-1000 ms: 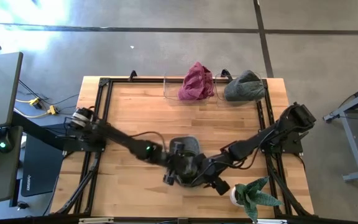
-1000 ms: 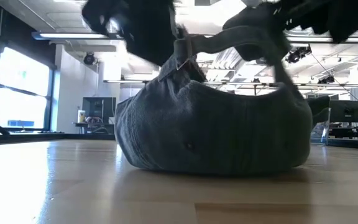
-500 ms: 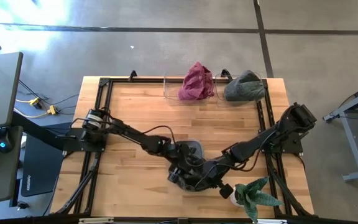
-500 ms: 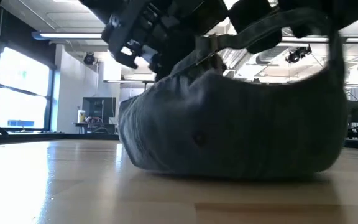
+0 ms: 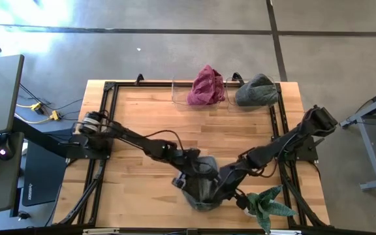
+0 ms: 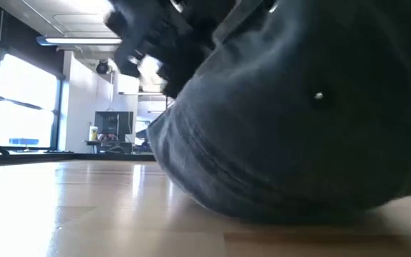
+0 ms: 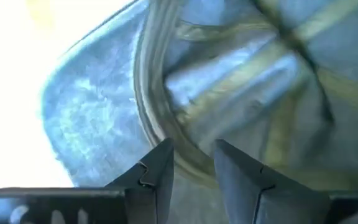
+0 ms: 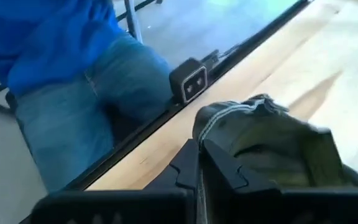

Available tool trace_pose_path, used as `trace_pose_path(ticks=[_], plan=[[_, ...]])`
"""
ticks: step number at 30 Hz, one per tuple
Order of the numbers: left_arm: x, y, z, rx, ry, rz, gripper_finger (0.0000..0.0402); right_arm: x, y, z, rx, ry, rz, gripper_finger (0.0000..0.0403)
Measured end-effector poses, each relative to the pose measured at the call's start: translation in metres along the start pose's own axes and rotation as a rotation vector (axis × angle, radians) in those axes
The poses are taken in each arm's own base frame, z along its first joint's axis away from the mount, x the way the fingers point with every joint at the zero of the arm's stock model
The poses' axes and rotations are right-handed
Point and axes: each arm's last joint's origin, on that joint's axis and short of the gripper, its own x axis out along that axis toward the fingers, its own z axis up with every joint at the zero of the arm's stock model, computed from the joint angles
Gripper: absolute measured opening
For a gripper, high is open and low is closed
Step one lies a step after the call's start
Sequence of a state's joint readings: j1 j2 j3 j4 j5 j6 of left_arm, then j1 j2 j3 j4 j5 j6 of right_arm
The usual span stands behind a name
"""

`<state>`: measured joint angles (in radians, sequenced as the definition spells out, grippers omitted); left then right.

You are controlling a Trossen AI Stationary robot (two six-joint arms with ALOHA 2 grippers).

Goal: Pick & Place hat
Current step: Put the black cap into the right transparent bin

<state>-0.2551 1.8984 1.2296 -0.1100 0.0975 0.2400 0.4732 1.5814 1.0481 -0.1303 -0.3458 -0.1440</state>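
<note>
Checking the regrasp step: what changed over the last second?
The right gripper closed on the rim of the grey hat. Both grippers slid the hat toward the table's near edge, and it now fills the low view. The left gripper kept its hold on the hat's edge. The maroon hat, the green-grey hat and the potted plant stayed put.

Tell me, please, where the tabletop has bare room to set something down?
Bare wood spans the table between the left arm and the clear bins holding the pink hat and grey-green hat. The front edge is crowded: both claws on the grey hat, beside the plant.
</note>
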Motion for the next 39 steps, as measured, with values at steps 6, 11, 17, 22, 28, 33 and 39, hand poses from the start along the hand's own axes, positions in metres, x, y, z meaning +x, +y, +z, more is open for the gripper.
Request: trace_pose_path(ticks=[6,11,17,22,28,33,39], plan=[[0.001,-0.004,0.012,0.086,-0.146,-0.092,0.0110,-0.001,-0.003,0.004,-0.016,-0.020,-0.087,0.0004],[0.024,-0.007,0.004,0.106,-0.205,-0.201,0.0110,-0.011,0.009,0.013,-0.069,-0.056,-0.154,0.0003],[0.031,-0.010,0.012,0.158,-0.388,-0.381,0.0110,-0.025,0.014,0.023,-0.064,-0.110,-0.291,0.0003],[0.034,-0.013,0.015,0.186,-0.463,-0.451,0.0110,-0.025,0.014,0.023,-0.056,-0.111,-0.301,0.0004],[0.050,-0.017,0.009,0.170,-0.435,-0.437,0.0110,-0.033,0.017,0.032,-0.061,-0.176,-0.395,0.0002],[0.050,-0.017,0.016,0.151,-0.437,-0.481,0.0110,-0.044,0.017,0.037,0.003,-0.223,-0.503,0.0002],[0.048,-0.017,0.007,0.090,-0.324,-0.477,0.0110,-0.040,0.017,0.028,0.084,-0.162,-0.495,0.0005]])
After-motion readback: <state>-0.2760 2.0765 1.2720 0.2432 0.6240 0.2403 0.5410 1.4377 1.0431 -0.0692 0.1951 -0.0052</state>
